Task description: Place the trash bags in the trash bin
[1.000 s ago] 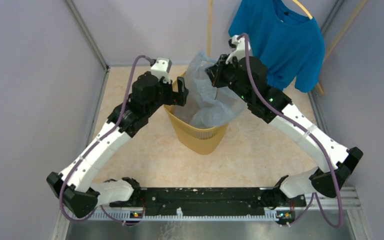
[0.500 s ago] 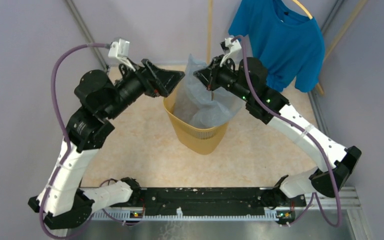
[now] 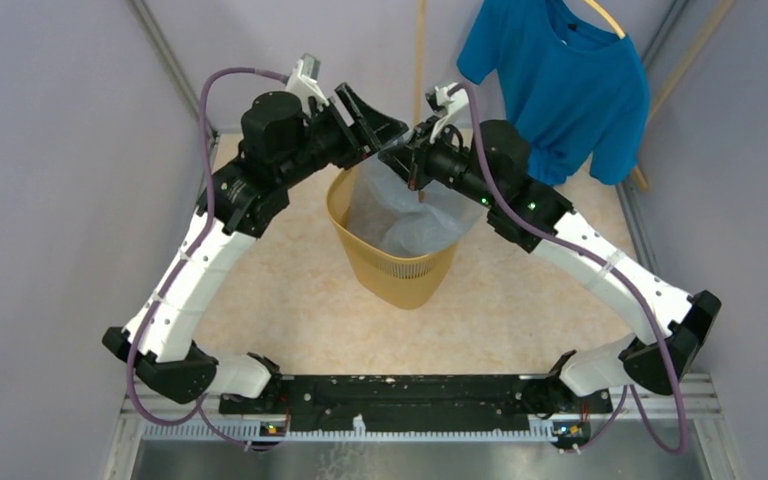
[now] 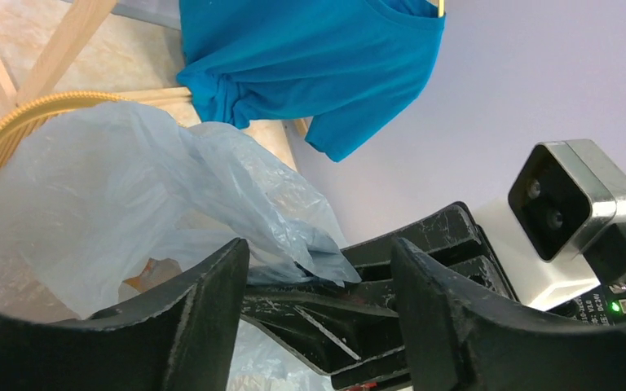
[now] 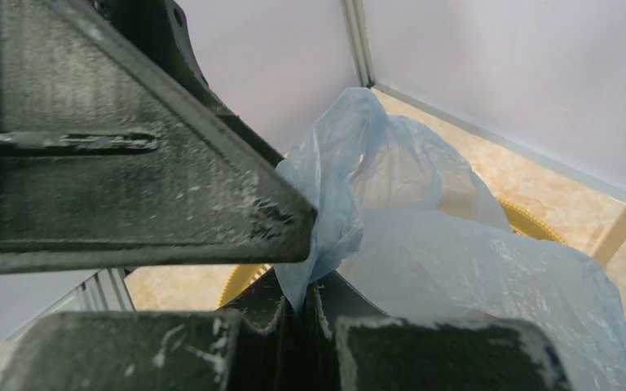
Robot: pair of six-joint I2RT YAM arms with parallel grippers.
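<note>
The trash bag [image 3: 412, 208], pale blue crinkly film, sits partly inside the yellow-orange trash bin [image 3: 392, 272], with one corner pulled up above the rim. My right gripper [image 3: 407, 162] is shut on that corner; in the right wrist view, the film [image 5: 424, 244] runs down into the shut tips of the right gripper [image 5: 310, 305]. My left gripper [image 3: 372, 124] is open around the right one's fingers. In the left wrist view, the left gripper [image 4: 318, 273] straddles the right gripper's fingers and the pinched bag corner [image 4: 326, 261]. The bin rim [image 4: 16, 122] shows behind the bag.
A bright blue T-shirt [image 3: 560, 80] hangs on a wooden hanger at the back right, close behind the right arm. Pale walls enclose the beige floor on the left, the back and the right. A black rail [image 3: 400, 392] carries both arm bases at the near edge.
My left arm has risen from the bin's left rim and swung right to the bag's raised corner, its jaws narrowing a little. The right gripper has shifted slightly left, still holding the bag.
</note>
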